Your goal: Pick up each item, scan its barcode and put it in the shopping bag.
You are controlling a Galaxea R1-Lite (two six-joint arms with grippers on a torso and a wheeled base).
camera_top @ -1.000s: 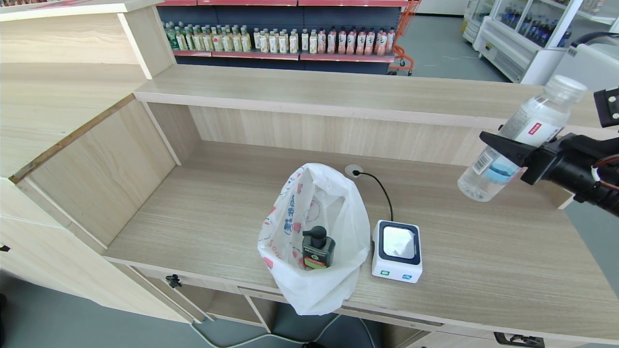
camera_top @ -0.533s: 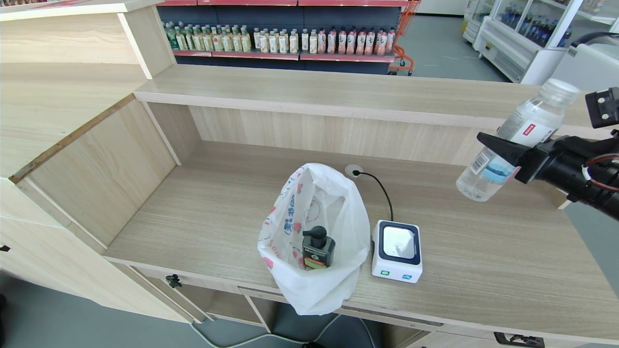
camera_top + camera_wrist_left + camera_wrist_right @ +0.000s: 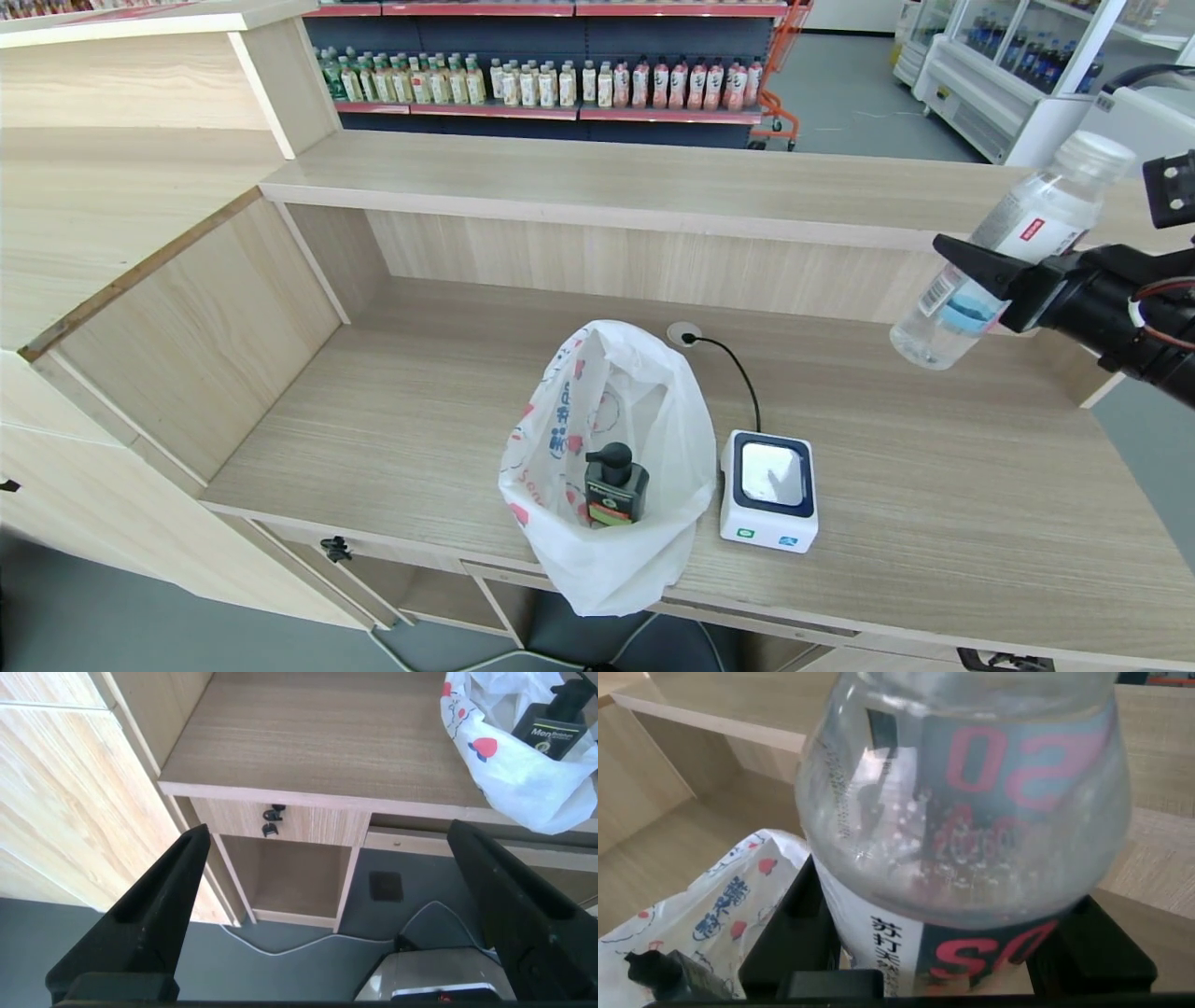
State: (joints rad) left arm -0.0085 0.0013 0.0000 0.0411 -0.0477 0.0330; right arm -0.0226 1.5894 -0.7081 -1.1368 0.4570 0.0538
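Note:
A clear water bottle point(image 3: 1004, 252) with a white and red label hangs tilted in the air at the far right, above the counter's right end, and my right gripper point(image 3: 1004, 280) is shut on its middle. The same bottle point(image 3: 971, 821) looms close in the right wrist view. A white shopping bag point(image 3: 611, 457) stands open near the counter's front edge with a dark pump bottle point(image 3: 614, 485) inside. A white barcode scanner point(image 3: 768, 490) sits just right of the bag. My left gripper point(image 3: 341, 915) hangs open in front of the counter's front edge, left of the bag point(image 3: 523, 756).
A black cable point(image 3: 733, 369) runs from the scanner to a hole in the counter point(image 3: 401, 392). A raised ledge point(image 3: 607, 182) runs along the back and a wooden side wall point(image 3: 196, 336) closes the left. Drink shelves point(image 3: 551, 79) stand behind.
The head camera tipped slightly, shifting the whole picture. My right gripper with the water bottle stays at the far right, shifted a little relative to the counter.

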